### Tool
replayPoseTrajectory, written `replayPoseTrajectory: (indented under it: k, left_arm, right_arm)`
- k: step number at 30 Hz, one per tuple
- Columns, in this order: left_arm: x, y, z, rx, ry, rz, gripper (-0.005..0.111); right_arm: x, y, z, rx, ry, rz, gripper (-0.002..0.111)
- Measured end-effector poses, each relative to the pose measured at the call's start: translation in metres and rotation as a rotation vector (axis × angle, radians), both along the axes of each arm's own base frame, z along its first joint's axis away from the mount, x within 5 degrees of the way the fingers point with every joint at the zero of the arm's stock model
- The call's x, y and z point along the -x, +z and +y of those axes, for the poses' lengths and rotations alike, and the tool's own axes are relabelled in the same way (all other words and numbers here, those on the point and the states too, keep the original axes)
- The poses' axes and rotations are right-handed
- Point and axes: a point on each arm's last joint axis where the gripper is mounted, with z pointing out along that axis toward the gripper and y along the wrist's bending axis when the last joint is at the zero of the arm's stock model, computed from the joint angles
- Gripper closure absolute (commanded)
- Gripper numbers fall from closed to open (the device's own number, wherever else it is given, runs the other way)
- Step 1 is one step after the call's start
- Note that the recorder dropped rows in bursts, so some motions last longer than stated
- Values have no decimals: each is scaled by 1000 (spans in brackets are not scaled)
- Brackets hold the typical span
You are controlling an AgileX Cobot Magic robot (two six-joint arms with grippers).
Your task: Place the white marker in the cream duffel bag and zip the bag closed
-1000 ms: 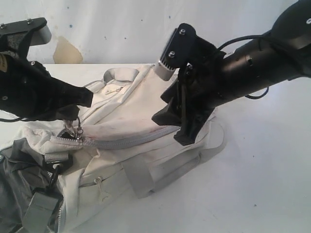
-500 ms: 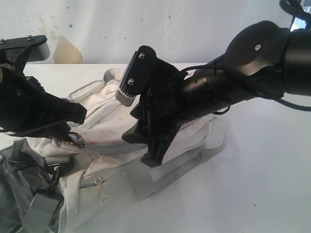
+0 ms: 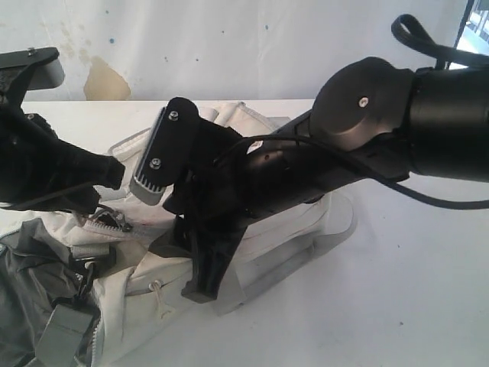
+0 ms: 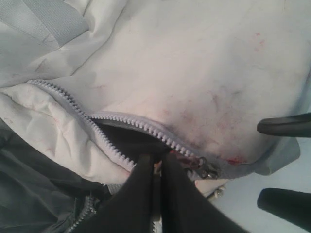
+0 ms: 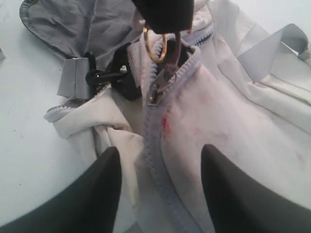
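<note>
The cream duffel bag (image 3: 267, 229) lies across the table, largely covered by my right arm. Its grey zipper (image 5: 158, 160) is closed up to the slider (image 5: 154, 93), with a short dark gap (image 4: 131, 141) beyond it. My left gripper (image 4: 155, 162) is shut at the bag's end, pinching the fitting with the gold ring (image 5: 155, 46), low at the left in the exterior view (image 3: 107, 202). My right gripper (image 5: 158, 194) hangs open over the closed zipper, one finger on each side, a little short of the slider (image 4: 209, 169). The white marker is hidden.
A dark grey fabric item (image 3: 30, 283) with grey webbing and a black clip (image 5: 104, 75) lies bunched against the bag's left end. The bag's grey handles (image 5: 262, 51) spread over its sides. White table (image 3: 397, 290) lies to the right.
My right arm has swept left along the bag and lowered, bringing its open gripper close to the slider. The left gripper has stayed shut at the bag's end, shifting slightly left.
</note>
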Motion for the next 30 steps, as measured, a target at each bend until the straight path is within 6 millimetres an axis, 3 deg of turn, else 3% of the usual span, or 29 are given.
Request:
replayPoseTrajectory:
  k: [10, 19, 30]
  left_arm:
    - [0, 0, 0, 0, 0, 0, 107]
    - [0, 0, 0, -4, 1, 4, 107]
    - [-1, -2, 13, -123, 86, 6, 107]
  right_arm:
    - [-3, -13, 7, 18, -11, 4, 63]
    - [-7, -19, 9, 26, -25, 1, 108]
    - [-4, -19, 9, 32, -6, 19, 108]
